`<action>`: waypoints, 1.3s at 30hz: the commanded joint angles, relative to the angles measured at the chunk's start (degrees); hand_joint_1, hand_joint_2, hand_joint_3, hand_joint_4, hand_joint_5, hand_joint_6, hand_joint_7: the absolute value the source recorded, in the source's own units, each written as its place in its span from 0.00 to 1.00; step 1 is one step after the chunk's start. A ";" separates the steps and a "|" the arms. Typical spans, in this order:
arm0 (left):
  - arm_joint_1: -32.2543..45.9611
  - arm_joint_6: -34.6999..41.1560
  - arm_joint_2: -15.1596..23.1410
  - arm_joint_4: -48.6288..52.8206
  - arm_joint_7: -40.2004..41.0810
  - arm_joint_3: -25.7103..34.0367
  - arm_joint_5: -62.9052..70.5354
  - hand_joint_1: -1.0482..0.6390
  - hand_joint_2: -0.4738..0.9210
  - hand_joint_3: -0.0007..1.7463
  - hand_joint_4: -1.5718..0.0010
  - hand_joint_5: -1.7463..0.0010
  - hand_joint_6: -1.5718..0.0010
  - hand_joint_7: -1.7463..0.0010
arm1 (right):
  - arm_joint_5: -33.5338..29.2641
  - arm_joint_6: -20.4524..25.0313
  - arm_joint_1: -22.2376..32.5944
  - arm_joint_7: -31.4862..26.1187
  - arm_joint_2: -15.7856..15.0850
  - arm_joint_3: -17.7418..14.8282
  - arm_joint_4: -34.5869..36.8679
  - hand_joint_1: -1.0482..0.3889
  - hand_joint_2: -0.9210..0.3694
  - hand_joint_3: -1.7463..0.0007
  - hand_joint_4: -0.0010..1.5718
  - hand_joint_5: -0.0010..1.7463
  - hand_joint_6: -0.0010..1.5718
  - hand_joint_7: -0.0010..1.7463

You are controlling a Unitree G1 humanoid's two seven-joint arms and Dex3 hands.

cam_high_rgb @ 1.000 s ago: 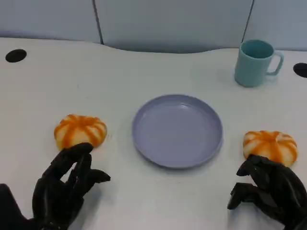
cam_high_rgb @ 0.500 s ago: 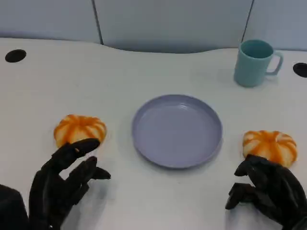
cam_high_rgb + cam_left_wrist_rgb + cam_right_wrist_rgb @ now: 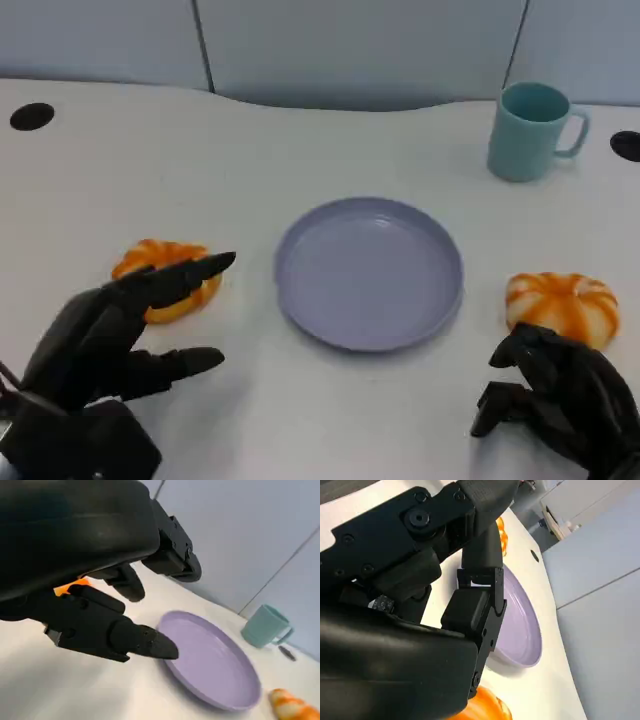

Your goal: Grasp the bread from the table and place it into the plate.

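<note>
approach step: my left hand [image 3: 110, 335], fingers apart, hovers over the bread [image 3: 165, 281] left of the plate [image 3: 369, 272]; next, i judge, close around it; right hand [image 3: 560, 395] curled, empty.

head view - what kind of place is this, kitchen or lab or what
Probably a lab or office test bench, not a kitchen: a plain white table with cable holes, grey partition panels behind, and staged props, a plate and mug.

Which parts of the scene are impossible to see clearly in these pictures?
- Left bread, head view: the left hand covers its near side, contact unclear.
- Right hand, head view: cut by the edge.
- Right bread, right wrist view: cut by the edge.
- Mug: inside hidden.
</note>
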 commanded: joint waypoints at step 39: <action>-33.64 36.00 7.24 25.10 -6.42 -29.23 26.81 0.21 0.95 0.01 0.90 0.96 0.89 1.00 | 0.91 1.41 2.52 0.42 -0.85 -0.40 -3.63 0.12 0.13 1.00 0.91 0.47 0.77 0.50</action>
